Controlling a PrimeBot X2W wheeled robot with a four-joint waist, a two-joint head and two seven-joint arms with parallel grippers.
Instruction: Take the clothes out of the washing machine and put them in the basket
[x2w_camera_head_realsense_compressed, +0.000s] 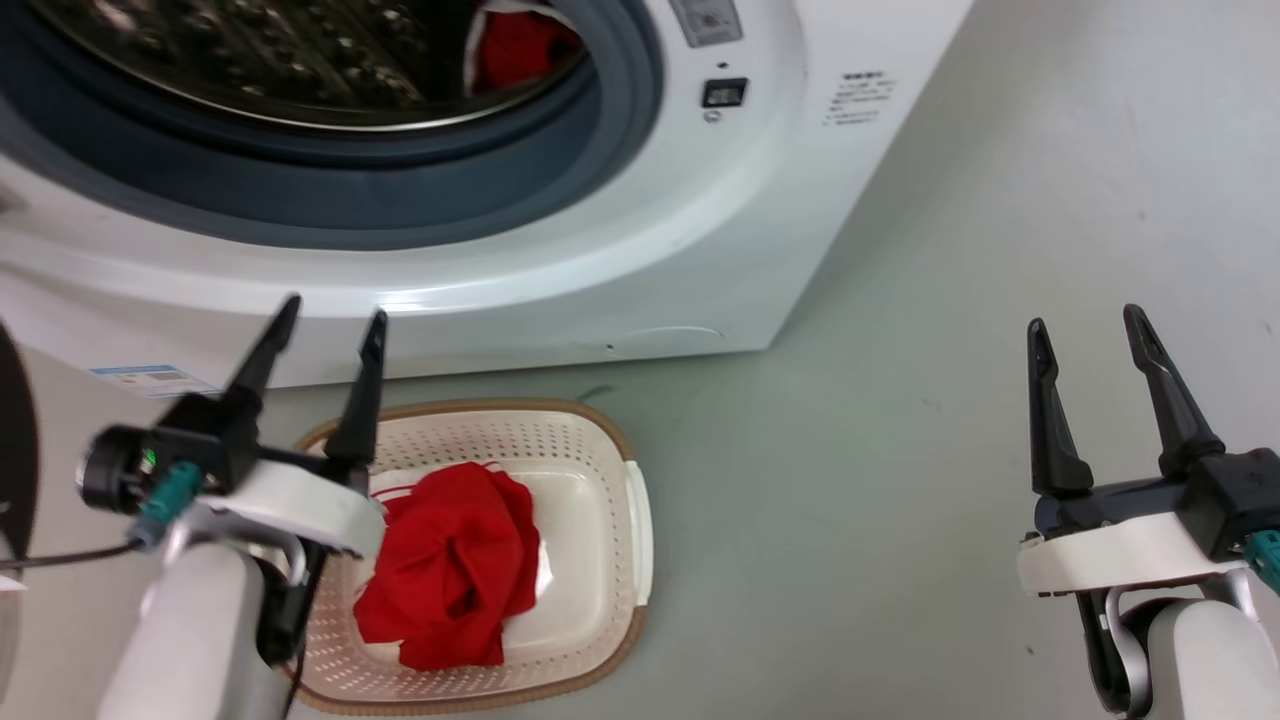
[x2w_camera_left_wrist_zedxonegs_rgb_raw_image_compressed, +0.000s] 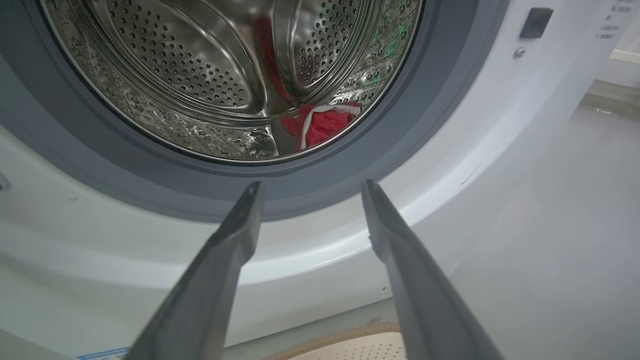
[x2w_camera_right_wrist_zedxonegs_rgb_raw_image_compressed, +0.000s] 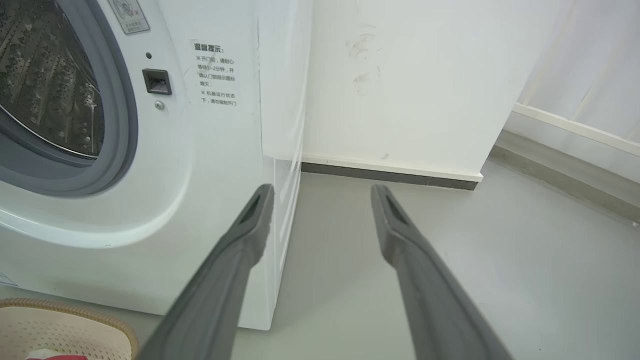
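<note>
So one bright red soft fabric garment (x2w_camera_head_realsense_compressed: 450, 560) is already bunched up in the small cream-white perforated plastic basket with the brown rim (x2w_camera_head_realsense_compressed: 612, 440). The basket sits on the grey floor (x2w_camera_head_realsense_compressed: 900, 500) right in front of the big white front-loading washing machine (x2w_camera_head_realsense_compressed: 700, 230). There's another red piece with white trim (x2w_camera_left_wrist_zedxonegs_rgb_raw_image_compressed: 322, 125) down in the perforated steel drum (x2w_camera_left_wrist_zedxonegs_rgb_raw_image_compressed: 200, 75), low and toward the right of the opening. How deep it lies is hard to tell.

The left gripper (x2w_camera_head_realsense_compressed: 335, 310) hangs over the basket's left side, fingers spread wide with nothing between them, aimed up at the porthole. The right gripper (x2w_camera_head_realsense_compressed: 1084, 318) is well off to the right over bare floor, also spread and empty.

Handling-wise, my guess is this stuff is light and totally floppy — zero stiffness, so it'll drape and trail off whatever point you pinch. I can't tell if it's damp. I'd go for the thick bunched middle of the red piece rather than the thin white trim, so it comes up as one clump. The polished drum looks slick, so the fabric may slide ahead of the fingers; pinning it against the wall first should help. Watch that a dangling end doesn't snag on the grey rubber door seal (x2w_camera_head_realsense_compressed: 560, 200) on the way out.
</note>
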